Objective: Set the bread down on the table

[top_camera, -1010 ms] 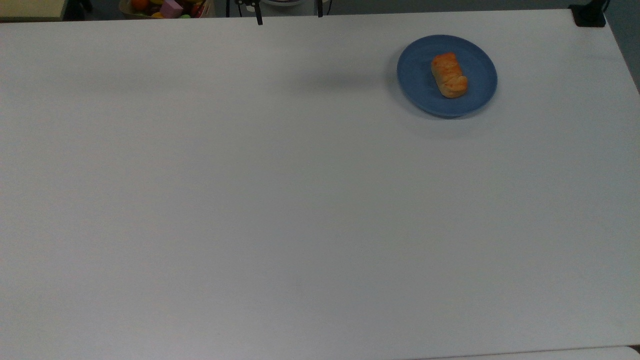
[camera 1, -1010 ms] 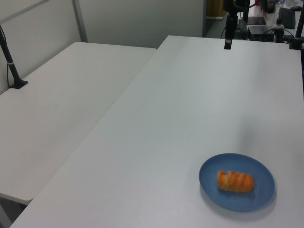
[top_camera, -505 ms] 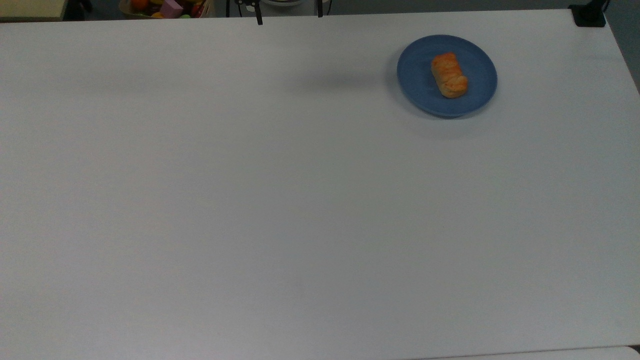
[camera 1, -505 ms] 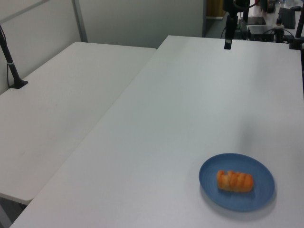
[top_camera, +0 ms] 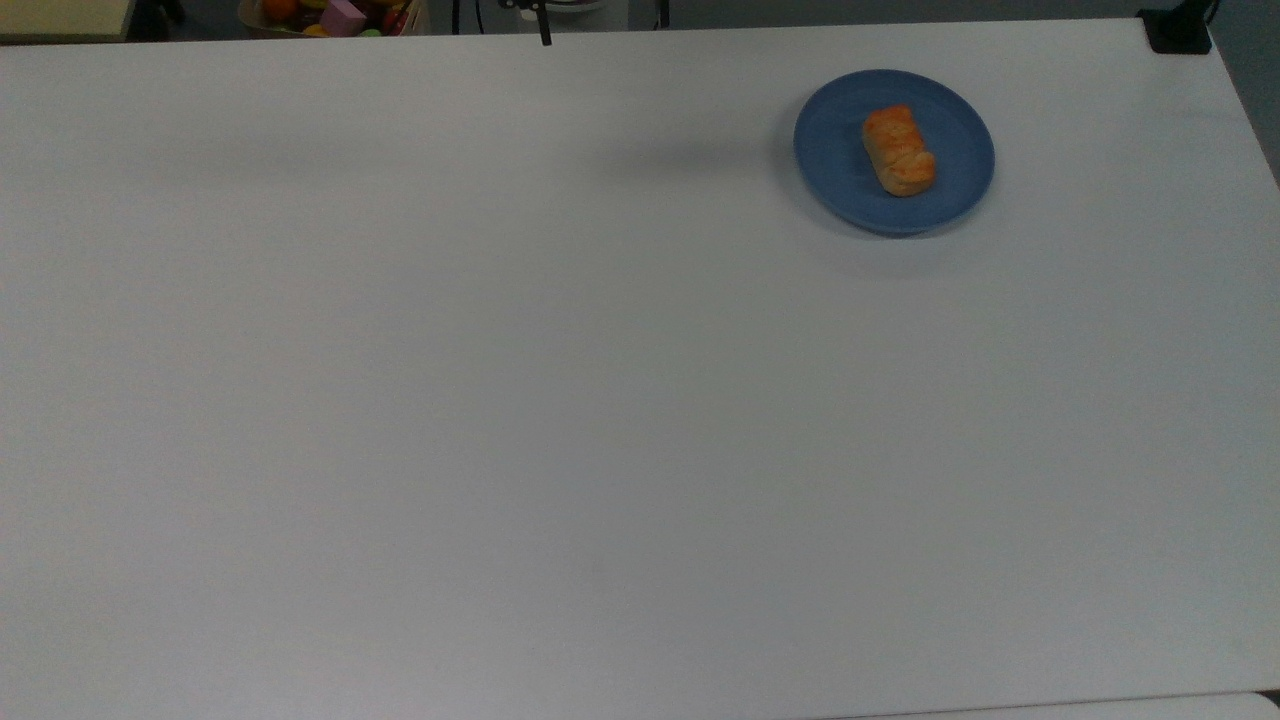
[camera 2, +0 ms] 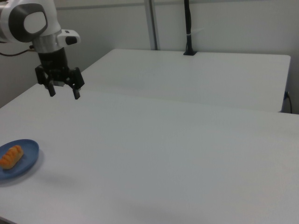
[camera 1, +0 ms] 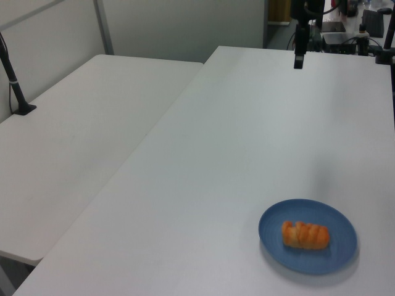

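My gripper (camera 2: 63, 90) hangs w/ fingers apart, well off the blue plate (camera 2: 25, 161). Bread (camera 2: 10, 156) lies on that plate, below and toward the right view's left, long axis slanting across it; table (camera 2: 163, 149) bare beside the plate.

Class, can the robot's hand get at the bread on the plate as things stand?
Probably yes. The hand hangs open above the table, apart from the bread, which lies uncovered on the blue plate with nothing standing between them.
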`<move>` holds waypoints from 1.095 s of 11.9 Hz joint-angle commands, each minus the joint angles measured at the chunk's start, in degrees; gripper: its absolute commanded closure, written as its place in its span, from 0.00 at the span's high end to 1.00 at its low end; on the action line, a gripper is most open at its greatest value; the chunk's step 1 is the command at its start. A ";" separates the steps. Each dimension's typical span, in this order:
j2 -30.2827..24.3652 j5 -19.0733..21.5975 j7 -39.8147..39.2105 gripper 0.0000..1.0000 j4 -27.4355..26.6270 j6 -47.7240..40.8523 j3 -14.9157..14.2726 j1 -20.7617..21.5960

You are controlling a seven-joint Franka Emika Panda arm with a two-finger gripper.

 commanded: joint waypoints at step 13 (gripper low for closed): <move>1.37 9.71 10.33 1.00 -8.32 -8.07 14.77 12.34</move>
